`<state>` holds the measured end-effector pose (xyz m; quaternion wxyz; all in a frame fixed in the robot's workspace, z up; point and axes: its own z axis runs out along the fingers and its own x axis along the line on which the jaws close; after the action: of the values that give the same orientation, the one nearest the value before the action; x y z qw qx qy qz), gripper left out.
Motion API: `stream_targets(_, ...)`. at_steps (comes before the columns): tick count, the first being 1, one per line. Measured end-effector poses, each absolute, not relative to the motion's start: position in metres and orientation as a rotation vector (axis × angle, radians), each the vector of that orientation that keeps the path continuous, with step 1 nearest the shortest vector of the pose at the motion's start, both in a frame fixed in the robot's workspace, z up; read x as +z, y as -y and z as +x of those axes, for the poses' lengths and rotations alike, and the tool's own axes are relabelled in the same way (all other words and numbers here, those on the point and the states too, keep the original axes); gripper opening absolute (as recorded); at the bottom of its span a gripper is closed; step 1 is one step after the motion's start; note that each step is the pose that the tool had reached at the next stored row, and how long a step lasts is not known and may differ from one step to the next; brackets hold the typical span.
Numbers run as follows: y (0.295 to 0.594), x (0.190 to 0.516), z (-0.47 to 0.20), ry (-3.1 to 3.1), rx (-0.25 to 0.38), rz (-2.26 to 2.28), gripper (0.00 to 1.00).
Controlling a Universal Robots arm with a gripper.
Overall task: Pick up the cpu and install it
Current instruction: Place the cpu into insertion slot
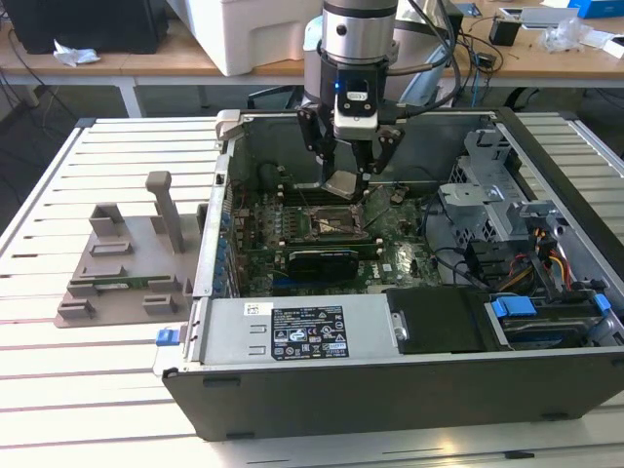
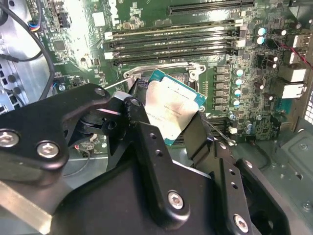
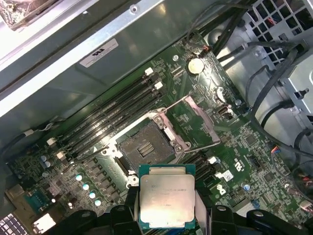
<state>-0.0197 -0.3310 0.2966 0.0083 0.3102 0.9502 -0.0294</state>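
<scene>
One hand (image 1: 345, 181) grips the cpu (image 3: 167, 199) over the open case (image 1: 390, 390) on a slatted table (image 1: 97, 390) (desks (image 1: 117, 64), perhaps, behind).

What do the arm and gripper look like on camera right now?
The arm is a silver metal cylinder with black bands, and black cables loop beside it. The gripper is matte black, with jointed linkage fingers fastened by silver screws, and a small blue light glows on its body.
</scene>
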Motion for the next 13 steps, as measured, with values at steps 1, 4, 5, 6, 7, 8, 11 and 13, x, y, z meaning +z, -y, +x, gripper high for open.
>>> stream_targets(1,0.3311,0.2966,-0.0197,-2.967,-0.093,0.978,0.54)
stream_targets(4,0.3311,0.2965,-0.0198,-2.95,-0.094,1.029,0.54)
stream_targets(5,0.331,0.2965,-0.0198,-2.945,-0.095,1.044,0.54)
stream_targets(6,0.331,0.2964,-0.0198,-2.94,-0.095,1.058,0.54)
stream_targets(7,0.331,0.2964,-0.0198,-2.937,-0.095,1.069,0.54)
stream_targets(8,0.331,0.2964,-0.0198,-2.934,-0.095,1.077,0.54)
stream_targets(11,0.331,0.2963,-0.0198,-2.924,-0.096,1.106,0.54)
stream_targets(13,0.331,0.2963,-0.0198,-2.917,-0.097,1.124,0.54)
